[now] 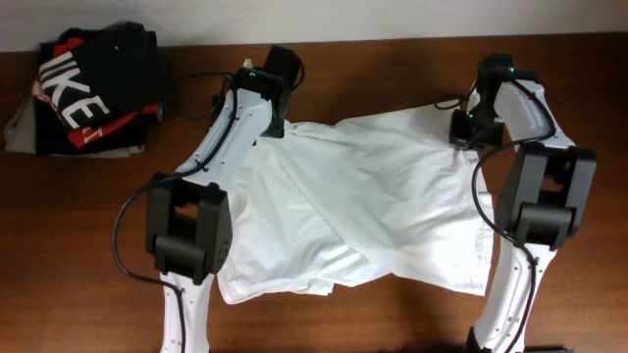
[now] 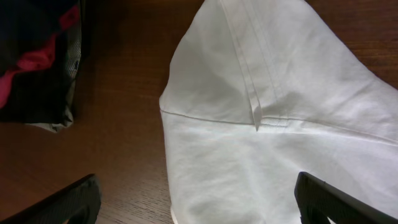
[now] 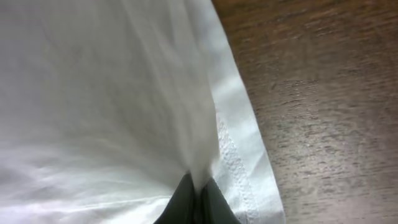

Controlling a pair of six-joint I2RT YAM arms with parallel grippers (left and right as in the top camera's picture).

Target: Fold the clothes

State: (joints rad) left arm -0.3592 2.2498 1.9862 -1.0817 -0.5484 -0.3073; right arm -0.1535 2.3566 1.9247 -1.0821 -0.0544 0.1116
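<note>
1. Nearest the robot's bases, one side of the white T-shirt (image 1: 373, 196) lies rumpled on the dark wooden surface (image 1: 392, 59). One flap is turned over on itself near the left arm.
2. Across the middle, the shirt lies spread but not flat. A long diagonal crease runs over its body, so by my reading the folding has barely begun.
3. At the far right edge of the shirt, the right gripper (image 3: 198, 199) has its fingers pressed together on a raised ridge of the thin cloth, just inside a stitched hem. The pinch is small and close to the edge, probably so that this corner can be lifted or drawn taut without bunching up the rest.
4. At the far left edge, the left gripper (image 2: 198, 186) is spread wide and holds nothing. Below it lies a sleeve seam, where two stitch lines meet. It seems placed to take the matching point on this side, so that both far corners could move together.
5. Farthest off, in the left corner and well apart from the white shirt, sits a folded black shirt (image 1: 83, 83) with white letters and red. It rests on a grey-olive garment (image 1: 22, 132).
6. No basket, box or other container shows in any view.
</note>
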